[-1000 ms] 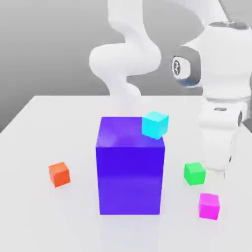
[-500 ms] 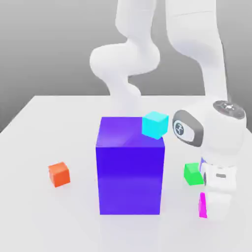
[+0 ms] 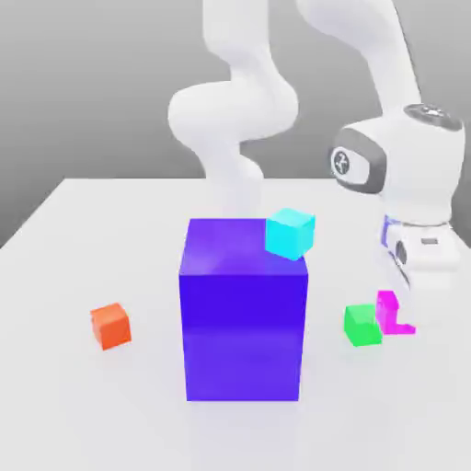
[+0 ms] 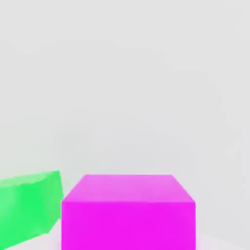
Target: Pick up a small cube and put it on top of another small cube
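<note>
The pincer [image 3: 411, 317] was closed on the magenta cube [image 3: 387, 314], holding it near the right edge of the table [image 3: 237, 442] in the exterior view. The green cube [image 3: 362, 325] was near it.

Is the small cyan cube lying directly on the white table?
No, the cyan cube sits on top of the large blue block, at its edge toward the exterior view's right.
</note>
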You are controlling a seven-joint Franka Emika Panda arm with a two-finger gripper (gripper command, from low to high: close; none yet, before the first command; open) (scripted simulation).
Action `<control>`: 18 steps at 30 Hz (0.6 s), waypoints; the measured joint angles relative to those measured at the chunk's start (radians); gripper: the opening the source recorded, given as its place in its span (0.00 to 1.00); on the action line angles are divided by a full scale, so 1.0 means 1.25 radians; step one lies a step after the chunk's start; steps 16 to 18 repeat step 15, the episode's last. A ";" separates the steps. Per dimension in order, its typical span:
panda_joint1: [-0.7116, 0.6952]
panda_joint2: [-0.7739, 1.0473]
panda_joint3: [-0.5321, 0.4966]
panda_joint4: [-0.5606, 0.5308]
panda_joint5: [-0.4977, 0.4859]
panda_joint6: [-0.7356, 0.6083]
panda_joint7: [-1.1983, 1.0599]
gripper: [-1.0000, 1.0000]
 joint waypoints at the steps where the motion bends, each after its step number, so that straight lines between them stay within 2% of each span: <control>1: 0.013 -0.029 0.000 -0.022 0.006 -0.007 -0.023 0.00; 5: 0.059 -0.117 0.004 -0.101 0.015 -0.016 -0.097 0.00; 12: 0.041 0.058 0.011 -0.104 -0.041 0.161 -0.068 0.00; 13: 0.043 0.082 0.006 -0.102 -0.057 0.184 -0.057 1.00; 18: 0.040 0.082 0.006 -0.102 -0.057 0.184 -0.057 1.00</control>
